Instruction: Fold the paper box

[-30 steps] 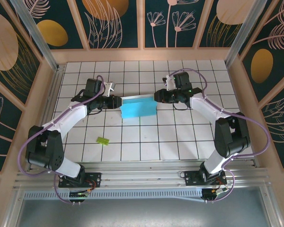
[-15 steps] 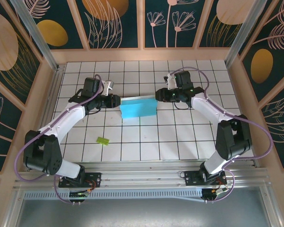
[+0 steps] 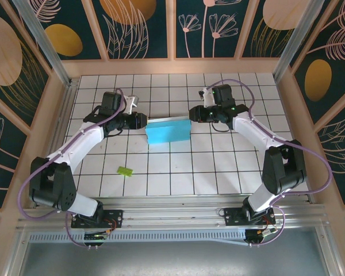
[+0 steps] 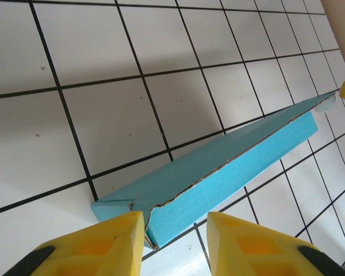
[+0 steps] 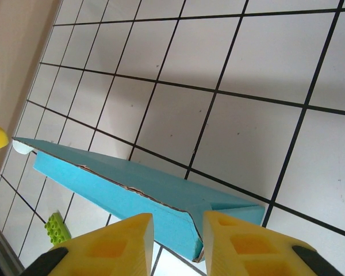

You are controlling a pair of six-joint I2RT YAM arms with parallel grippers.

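The turquoise paper box [image 3: 168,131] is up off the tiled table between my grippers, its torn seam running along the top edge [image 4: 236,158]. My left gripper [image 3: 142,121] sits at the box's left end. Its yellow fingers [image 4: 112,238] stand open around the end corner, with a gap beside the box. My right gripper [image 3: 191,114] is at the box's right end [image 5: 218,210]. Its fingers [image 5: 236,241] are also apart, straddling that corner, and floor shows between them below the box.
A small lime-green scrap [image 3: 125,171] lies on the tiles near the front left, also seen past the box [image 5: 57,227]. Wooden walls with patterned panels ring the tiled table [image 3: 230,167]. Open tiles lie in front of and behind the box.
My left gripper has shifted slightly toward the back at the box's left end. The right jaws have narrowed a little. The box has hardly moved.
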